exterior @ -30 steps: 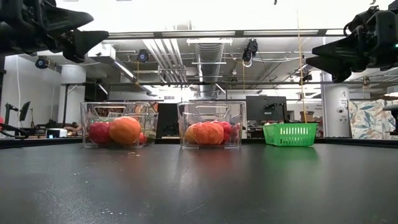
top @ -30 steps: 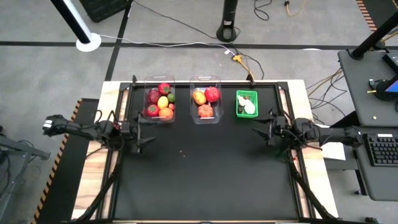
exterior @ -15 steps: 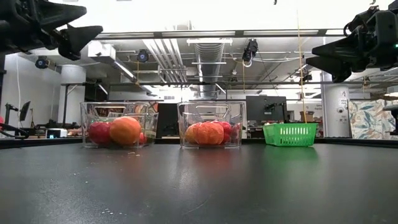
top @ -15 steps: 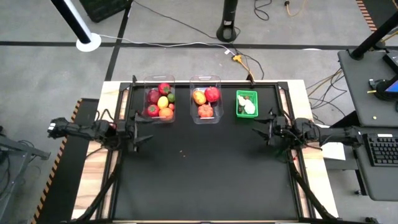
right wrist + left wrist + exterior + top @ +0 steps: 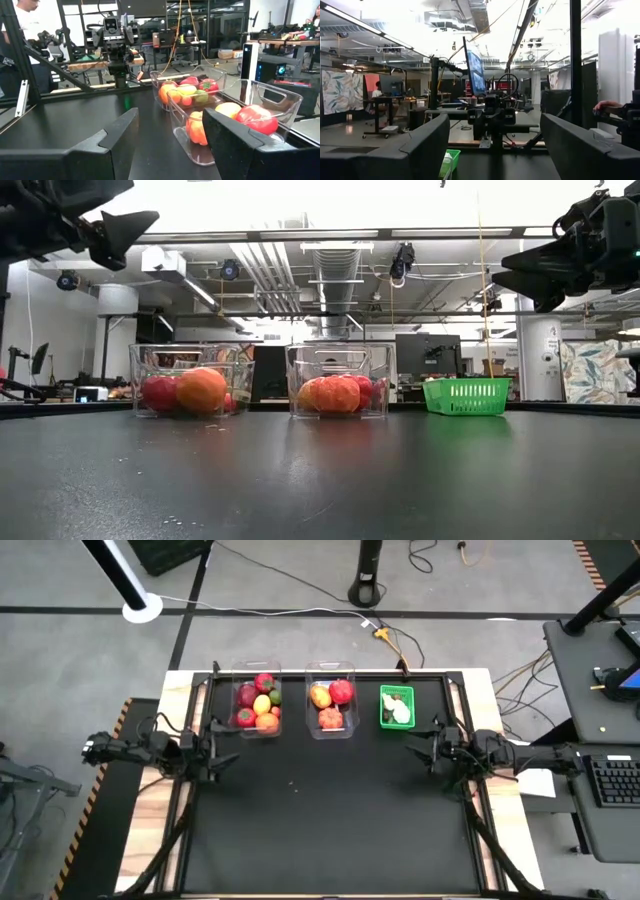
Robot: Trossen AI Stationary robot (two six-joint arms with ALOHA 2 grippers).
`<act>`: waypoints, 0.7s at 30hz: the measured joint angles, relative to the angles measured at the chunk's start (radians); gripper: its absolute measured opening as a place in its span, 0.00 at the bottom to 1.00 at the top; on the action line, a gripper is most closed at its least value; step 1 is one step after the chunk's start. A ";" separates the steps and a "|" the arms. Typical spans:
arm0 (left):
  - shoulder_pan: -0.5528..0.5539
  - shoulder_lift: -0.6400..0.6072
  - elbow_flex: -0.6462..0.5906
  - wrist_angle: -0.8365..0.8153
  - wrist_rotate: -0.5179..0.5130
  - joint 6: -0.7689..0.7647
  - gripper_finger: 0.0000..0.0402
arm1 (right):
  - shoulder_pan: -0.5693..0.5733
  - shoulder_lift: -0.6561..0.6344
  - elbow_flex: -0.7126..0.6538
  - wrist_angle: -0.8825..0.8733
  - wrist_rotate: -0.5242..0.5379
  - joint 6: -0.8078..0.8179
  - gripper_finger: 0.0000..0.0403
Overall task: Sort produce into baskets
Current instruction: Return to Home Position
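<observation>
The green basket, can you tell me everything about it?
The green basket is small, rectangular, bright green plastic with slotted mesh sides. It stands upright on the black table, at the far edge, right of the nearest clear tub, with a gap between. White garlic pieces and something darker lie inside. Nothing else touches it.
</observation>
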 joint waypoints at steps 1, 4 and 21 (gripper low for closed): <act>0.000 0.000 0.000 -0.006 0.000 0.000 0.73 | 0.000 0.000 0.000 0.000 0.000 0.000 0.53; 0.000 0.000 0.000 -0.050 0.000 0.000 0.73 | 0.000 0.000 0.000 0.000 0.000 0.000 0.53; 0.000 0.000 -0.001 -0.177 0.000 0.000 0.73 | 0.000 0.000 0.000 0.000 0.000 0.000 0.53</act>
